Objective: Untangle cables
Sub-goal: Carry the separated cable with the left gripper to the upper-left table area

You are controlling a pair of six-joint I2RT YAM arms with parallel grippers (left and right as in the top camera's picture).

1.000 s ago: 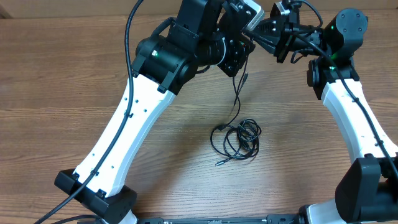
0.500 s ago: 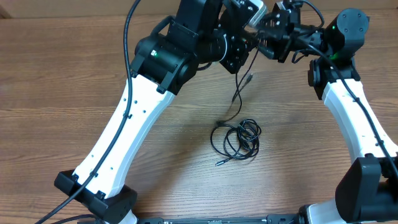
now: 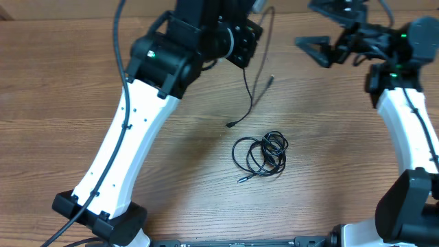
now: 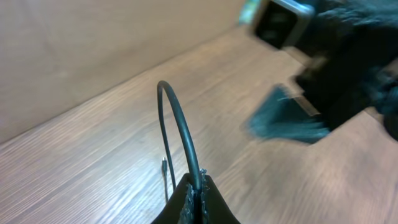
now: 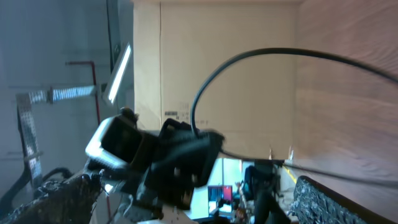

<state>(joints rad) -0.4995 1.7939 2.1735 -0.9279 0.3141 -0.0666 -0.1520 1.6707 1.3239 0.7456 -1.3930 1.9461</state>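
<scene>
**Left tool pinching one cable, bundle loose on the table**

We see the left tool [image 4: 196,190] clamped tight on a thin black cable [image 4: 179,118] (jaws fully together, cable caught right at the tips). From the pinch the cable arches up and over the tool, then drops back down past it.

In the overhead view the strand hangs below the left tool and ends in a small plug [image 3: 231,124]. The plug is at or just above the table [image 3: 68,82]; we cannot tell if it touches. A second, shorter end [image 3: 271,80] dangles just beside that strand, on the side toward the right tool.

The right tool [image 3: 309,24] is spread wide, with nothing between the jaws. It sits off to the side of the left tool, apart from it, tips pointing toward it. Its wrist view is blurred (motion smear). We make out the cable arch, the dark body of the left tool, and its own two fingers [image 5: 336,199] in the bottom corners.

The coil of cables [image 3: 260,152] lies flat on the table below both tools, well apart from the right one. It is near the hanging plug but separate from it, with bare wood between them. One loose end pokes out of the coil on the side away from the tools.
</scene>
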